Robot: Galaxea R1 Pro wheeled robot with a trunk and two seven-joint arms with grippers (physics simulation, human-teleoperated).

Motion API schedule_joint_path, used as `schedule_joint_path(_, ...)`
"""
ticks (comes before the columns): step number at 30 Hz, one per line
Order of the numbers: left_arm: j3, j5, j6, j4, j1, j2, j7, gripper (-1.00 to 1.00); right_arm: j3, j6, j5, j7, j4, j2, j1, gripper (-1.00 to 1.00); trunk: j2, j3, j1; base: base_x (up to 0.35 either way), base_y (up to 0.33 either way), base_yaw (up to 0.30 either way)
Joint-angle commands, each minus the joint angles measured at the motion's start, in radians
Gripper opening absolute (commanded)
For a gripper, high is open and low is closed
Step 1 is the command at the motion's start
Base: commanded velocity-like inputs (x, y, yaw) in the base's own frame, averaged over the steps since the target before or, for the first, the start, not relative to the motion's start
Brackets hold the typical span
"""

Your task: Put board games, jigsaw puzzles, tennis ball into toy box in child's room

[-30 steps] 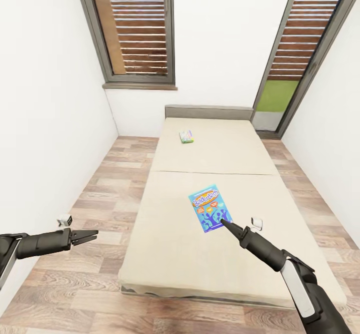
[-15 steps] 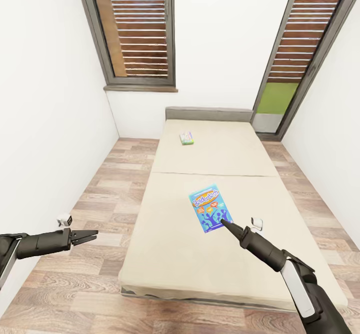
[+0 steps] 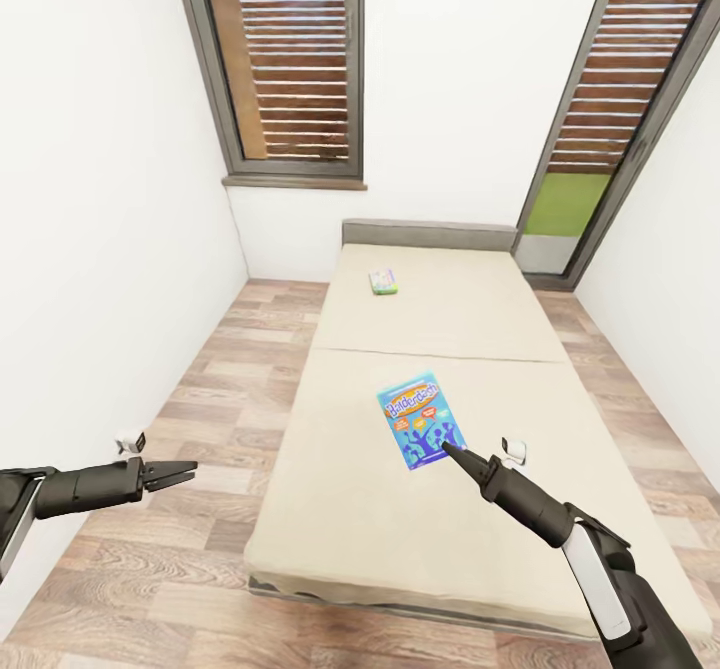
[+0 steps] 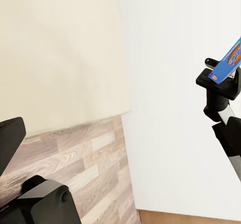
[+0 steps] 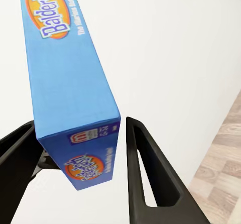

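Holding: the right hand [image 3: 447, 445] has the blue Balderdash board game [image 3: 418, 422] by one short end; in the right wrist view the box [image 5: 70, 93] sits between the two fingers [image 5: 145, 179].
Right hand: closed a little way, as wide as the box is thick, and it looks like it grips the box.
Left hand: the left hand [image 3: 180, 470] hangs over the wood floor [image 3: 215, 399] at about 8 o'clock from the blue game, its fingers nearly together with nothing in them.
Blue game: over the near half of the bed [image 3: 420, 509], at the tip of the right arm, and it looks lifted up, because the left wrist view shows it [image 4: 230, 61] in the air.
Second game: a small green and yellow board game [image 3: 383, 282] lies flat on the far half of the bed, at 12 o'clock from the blue game and well apart from it.
Done: I think one game is picked up.
Left to do: carry the blue game to the toy box, come back for the green and yellow one, then put in the toys from the worktop.
How far along: I think this is near the start.
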Motion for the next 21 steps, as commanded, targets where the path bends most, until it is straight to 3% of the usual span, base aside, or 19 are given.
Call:
schedule_joint_path(1, 0.0, 0.0, 0.011, 0.0, -0.001, 0.0, -0.004, 1.0, 0.0, 0.009, -0.006, 0.0, 0.0, 0.0, -0.001, -1.0, -0.002, -0.001, 0.001, 0.0, 0.0, 0.12)
schedule_joint_path(21, -0.004, 0.001, 0.011, -0.002, -0.001, -0.003, -0.004, 1.0, 0.0, 0.009, -0.006, 0.0, 0.0, 0.001, 0.0, -1.0, -0.002, 0.018, 0.001, 0.0, 0.0, 0.204)
